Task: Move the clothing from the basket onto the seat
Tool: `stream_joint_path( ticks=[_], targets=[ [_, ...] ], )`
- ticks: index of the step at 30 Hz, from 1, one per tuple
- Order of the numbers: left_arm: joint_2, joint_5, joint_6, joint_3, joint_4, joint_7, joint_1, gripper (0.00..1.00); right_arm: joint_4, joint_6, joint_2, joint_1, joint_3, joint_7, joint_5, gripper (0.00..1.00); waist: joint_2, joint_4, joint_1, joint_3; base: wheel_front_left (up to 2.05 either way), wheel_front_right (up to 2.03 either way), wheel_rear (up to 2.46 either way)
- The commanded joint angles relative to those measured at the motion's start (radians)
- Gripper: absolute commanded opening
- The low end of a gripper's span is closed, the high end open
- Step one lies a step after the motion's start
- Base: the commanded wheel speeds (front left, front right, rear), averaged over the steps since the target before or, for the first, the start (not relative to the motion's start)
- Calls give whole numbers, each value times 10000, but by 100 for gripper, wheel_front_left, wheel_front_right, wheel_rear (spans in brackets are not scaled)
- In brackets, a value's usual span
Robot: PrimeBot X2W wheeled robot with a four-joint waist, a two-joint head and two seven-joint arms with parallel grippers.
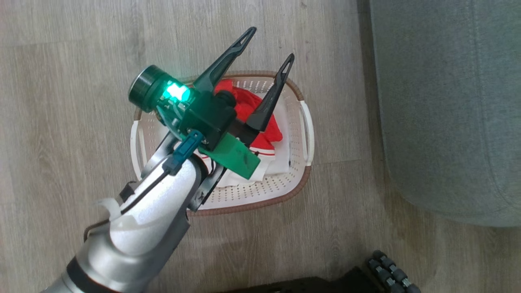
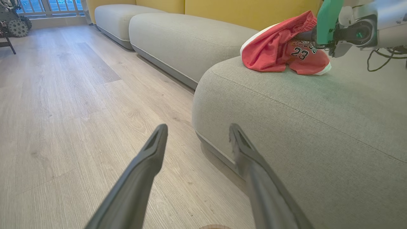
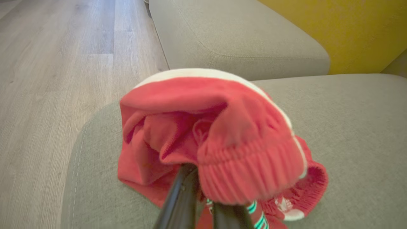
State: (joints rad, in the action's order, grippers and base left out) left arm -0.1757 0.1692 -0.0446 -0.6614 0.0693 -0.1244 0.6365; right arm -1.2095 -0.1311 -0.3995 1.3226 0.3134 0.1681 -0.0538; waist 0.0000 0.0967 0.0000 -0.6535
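The basket (image 1: 260, 203) stands on the wood floor with red clothing (image 1: 248, 106) bunched in its far half. My left gripper (image 1: 272, 42) hangs above it, open and empty, and its fingers (image 2: 197, 127) point at the floor beside the seat (image 2: 318, 127). Red shorts (image 2: 273, 47) marked "23" rest on the seat's top. My right gripper (image 2: 306, 35) is shut on them. From the right wrist, the shorts (image 3: 241, 127) drape over the shut fingers (image 3: 203, 187) onto the grey-green seat (image 3: 349, 127). The seat's edge (image 1: 447, 101) lies right of the basket.
A white sheet (image 1: 281, 162) lies in the basket under the red cloth. My dark wheeled base (image 1: 390, 272) shows at the bottom edge. More sofa cushions (image 2: 178, 38) and a yellow backrest (image 2: 241, 12) run behind the seat. A wheeled machine (image 2: 12, 22) stands far off.
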Motion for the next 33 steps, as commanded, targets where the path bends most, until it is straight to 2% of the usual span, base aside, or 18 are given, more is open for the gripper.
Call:
stream_joint_path(
  ticks=[1,2,3,8,13,20,27,33],
  targets=[
    [-195,-5,-83,286,-264,-33,7,100,88,4,21,-109,-125,130,-66,35,0,90,0,128,0,0,0],
    [-214,12,-97,293,-235,-36,-19,100,5,4,92,-139,-193,170,-47,78,0,129,0,183,0,0,0],
    [-234,28,-110,298,-205,-43,-47,100,-65,4,155,-179,-268,217,-18,100,0,174,0,243,0,0,0],
    [-284,129,-168,320,-52,-111,-212,100,-291,4,425,-495,-760,430,180,100,0,376,0,557,0,0,0],
    [-330,322,-231,368,158,-216,-473,100,-321,4,899,-1347,-1656,778,939,100,0,653,0,1097,0,0,0],
    [-422,631,-359,515,371,-415,-898,100,617,4,1167,-3000,-3293,926,2207,100,0,924,0,1960,0,0,0],
    [-421,1018,-504,668,607,-696,-1469,100,2132,4,769,-4318,-4636,934,3414,100,0,887,0,3009,0,0,0],
    [-258,1532,-587,902,942,-1017,-2051,100,2979,4,460,-4841,-5138,935,3934,100,0,521,0,4178,0,0,0]
  ],
)
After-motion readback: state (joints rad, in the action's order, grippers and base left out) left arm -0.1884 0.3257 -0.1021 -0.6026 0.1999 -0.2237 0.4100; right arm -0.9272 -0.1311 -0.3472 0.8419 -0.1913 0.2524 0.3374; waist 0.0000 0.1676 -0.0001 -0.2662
